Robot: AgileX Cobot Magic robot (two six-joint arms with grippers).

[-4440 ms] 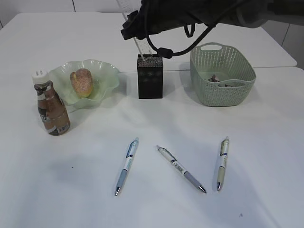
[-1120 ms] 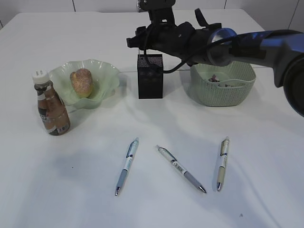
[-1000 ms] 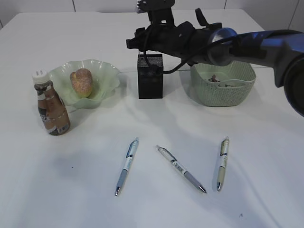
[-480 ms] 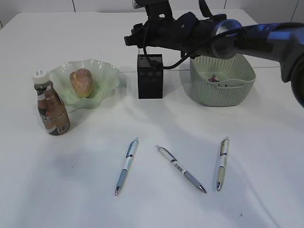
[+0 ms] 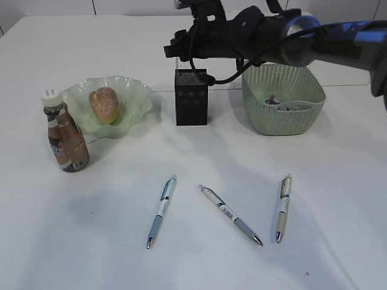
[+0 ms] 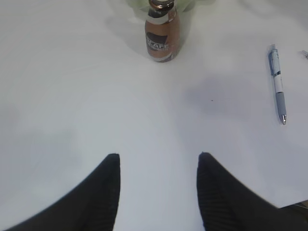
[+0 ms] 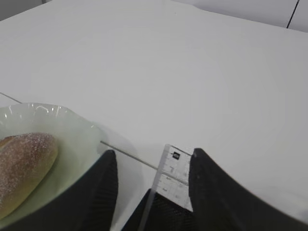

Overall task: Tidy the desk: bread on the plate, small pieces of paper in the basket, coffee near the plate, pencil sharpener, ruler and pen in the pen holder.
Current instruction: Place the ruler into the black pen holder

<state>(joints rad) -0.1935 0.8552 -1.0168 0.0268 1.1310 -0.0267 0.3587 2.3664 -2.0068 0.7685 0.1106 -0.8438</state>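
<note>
**Ruler's in, arm backing off**

Right gripper point(image 7: 151, 166) has lifted a bit above the pen holder point(image 5: 191, 96) near the desk's point(image 5: 91, 241) far edge, fingers apart, nothing clamped. The ruler point(image 7: 173, 175) now stands in the holder between them. Left gripper point(image 6: 156, 163) hovers open and empty. Bread point(image 5: 103, 104) is on the plate point(image 5: 130, 90), coffee point(image 5: 65, 138) beside it. Three pens point(image 5: 161, 211) still wait near the front edge, probably next.

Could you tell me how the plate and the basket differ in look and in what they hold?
The plate is a shallow, translucent pale green dish with a wavy rim; the basket is deeper, opaque sage green, with perforated walls and handle cut-outs. The plate holds the bread; the basket holds only a few small bits at its bottom. Both are green and stand on the desk.
</note>
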